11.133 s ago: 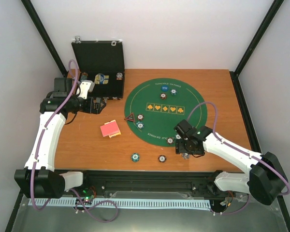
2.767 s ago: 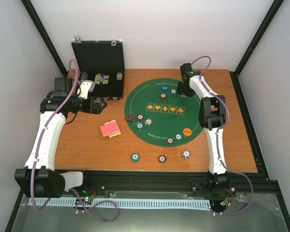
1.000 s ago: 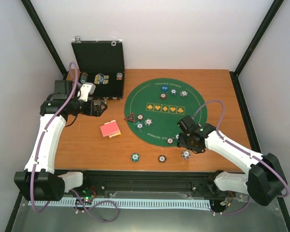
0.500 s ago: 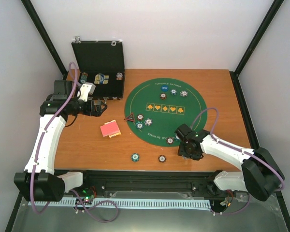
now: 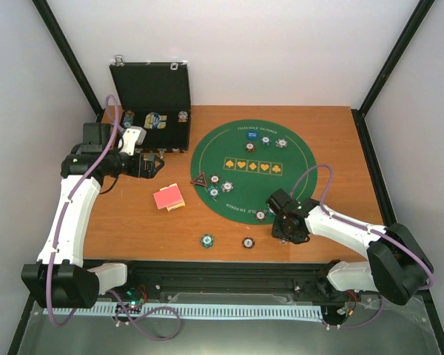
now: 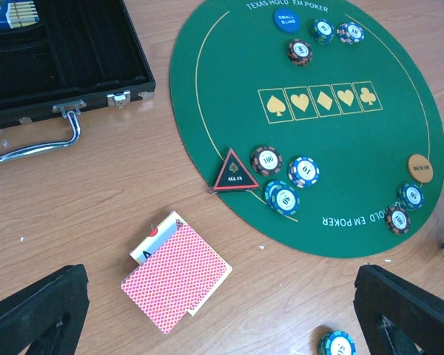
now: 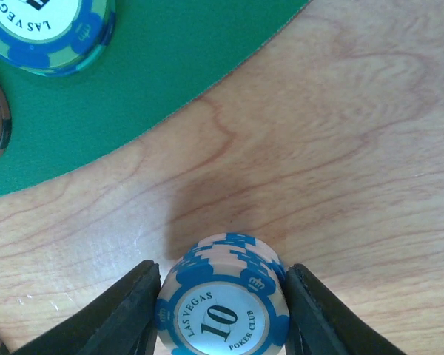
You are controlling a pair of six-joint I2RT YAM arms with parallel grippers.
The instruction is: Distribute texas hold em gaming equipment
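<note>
Right wrist view shows the right gripper (image 7: 222, 292) at the bottom centre of the frame. Its two dark fingers (image 7: 129, 310) press against both sides of a small stack of white chips (image 7: 222, 318) with blue stripes, marked 10. The stack sits on the bare wooden table (image 7: 355, 148), just off the edge of the green mat (image 7: 170, 66). A blue-and-green chip (image 7: 48, 29) lies on the mat in the upper left corner.

Left wrist view has the left gripper (image 6: 222, 296) spread wide and holding nothing, its fingers in the two lower corners. A pile of red-backed cards (image 6: 176, 277) lies on the wood between them. Above it, a black triangle marker (image 6: 234, 172) sits at the mat's left edge, beside a brown chip (image 6: 266, 160) and two blue chips (image 6: 303, 171). A blue disc (image 6: 286, 20) lies at the top of the mat and an orange disc (image 6: 420, 167) at its right. A black case (image 6: 59, 66) stands open in the upper left.
</note>
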